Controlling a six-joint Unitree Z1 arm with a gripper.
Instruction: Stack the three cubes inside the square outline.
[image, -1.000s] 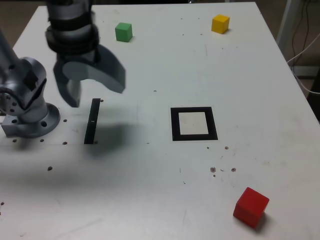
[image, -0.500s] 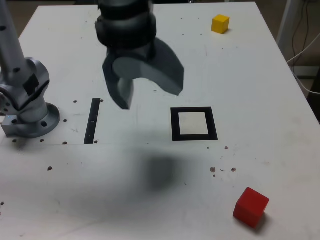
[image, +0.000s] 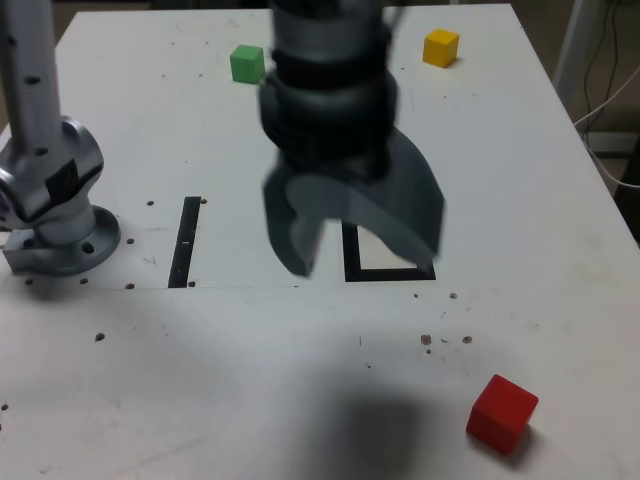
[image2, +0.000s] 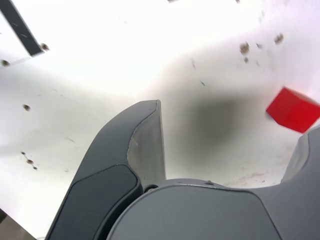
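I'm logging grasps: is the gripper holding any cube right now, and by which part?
Nothing is held. The gripper is open and empty above the table; the red cube lies apart from it.

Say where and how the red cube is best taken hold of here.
Probably from straight above, closing on two opposite side faces of the red cube. It sits flat, turned corner-on in the exterior view, clear all round, so the open hand would likely need turning to match.

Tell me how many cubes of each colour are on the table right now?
Red cube: 1
Yellow cube: 1
Green cube: 1
Total: 3
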